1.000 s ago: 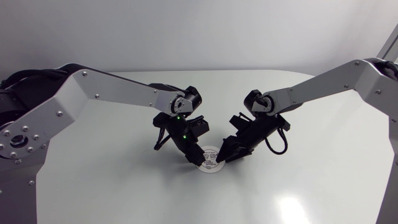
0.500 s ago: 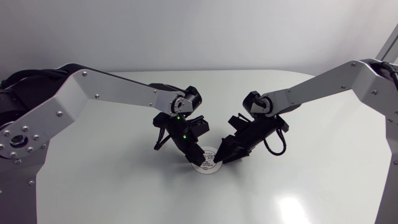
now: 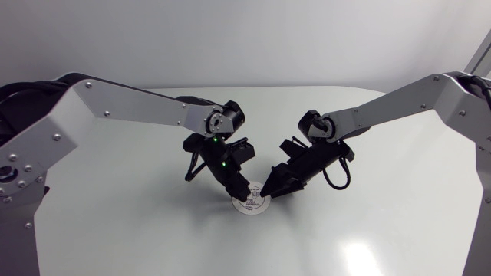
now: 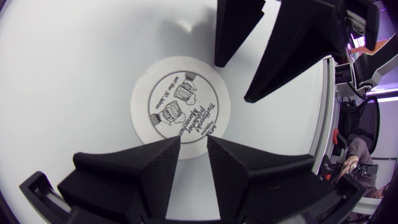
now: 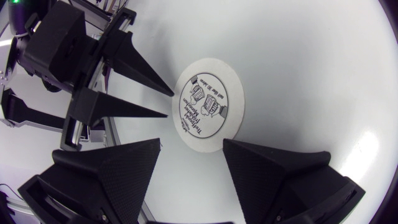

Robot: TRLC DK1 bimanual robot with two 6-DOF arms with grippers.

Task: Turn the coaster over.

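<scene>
The round white coaster (image 3: pixel 252 205) lies flat on the table, printed side up. In the left wrist view the coaster (image 4: pixel 180 99) sits just ahead of my left gripper (image 4: pixel 194 144), whose fingers stand close together with their tips at its near edge. My left gripper (image 3: pixel 241 195) is rising at the coaster's left rim. My right gripper (image 3: pixel 268 190) stands open at the right rim. In the right wrist view the coaster (image 5: pixel 208 102) lies just ahead of my right gripper (image 5: pixel 193 144), between its wide-spread fingers. Neither gripper holds it.
The white table (image 3: pixel 368 222) carries nothing else. Both arms meet over its middle, their grippers pointing at each other a few centimetres apart across the coaster.
The coaster has shifted slightly toward the front left. Both grippers moved with it, and the left arm's upper links swung up and outward.
</scene>
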